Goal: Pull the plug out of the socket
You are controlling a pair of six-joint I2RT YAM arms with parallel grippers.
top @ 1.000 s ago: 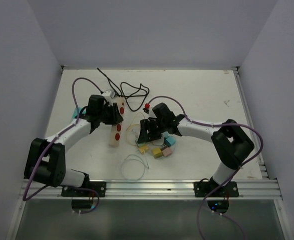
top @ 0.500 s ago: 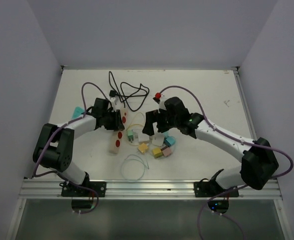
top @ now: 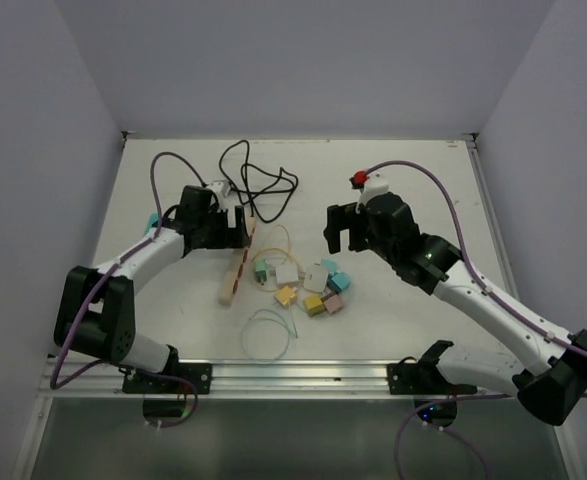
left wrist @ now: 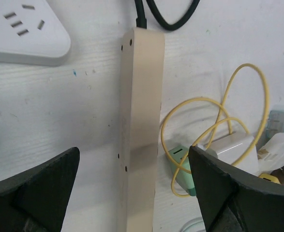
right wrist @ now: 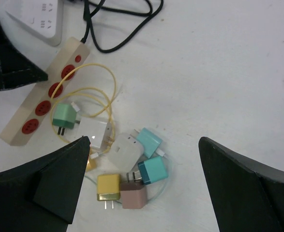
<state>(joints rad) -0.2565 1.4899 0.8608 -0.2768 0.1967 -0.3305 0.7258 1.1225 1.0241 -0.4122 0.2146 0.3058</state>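
The beige socket strip (top: 231, 278) with red outlets (right wrist: 54, 90) lies tipped on its long edge, left of centre. In the left wrist view its plain beige side (left wrist: 142, 111) runs up between my fingers. None of the red outlets that show holds a plug. A green plug (top: 261, 270) on a yellow cable (right wrist: 110, 82) lies loose just right of the strip, pins bare (right wrist: 64, 117). My left gripper (top: 239, 228) is open, straddling the strip (left wrist: 132, 154) without touching it. My right gripper (top: 339, 228) is open and raised right of centre, over the loose plugs (right wrist: 144, 142).
A white power strip (top: 218, 190) and a coiled black cable (top: 263, 185) lie behind the beige strip. Several loose coloured adapters (top: 325, 290) are heaped right of the green plug. A pale cable loop (top: 268, 333) lies near the front. Walls enclose the table.
Both grippers have opened. The right arm has drawn back and up to the right, away from the strip. The beige strip has rolled from face-up onto its edge.
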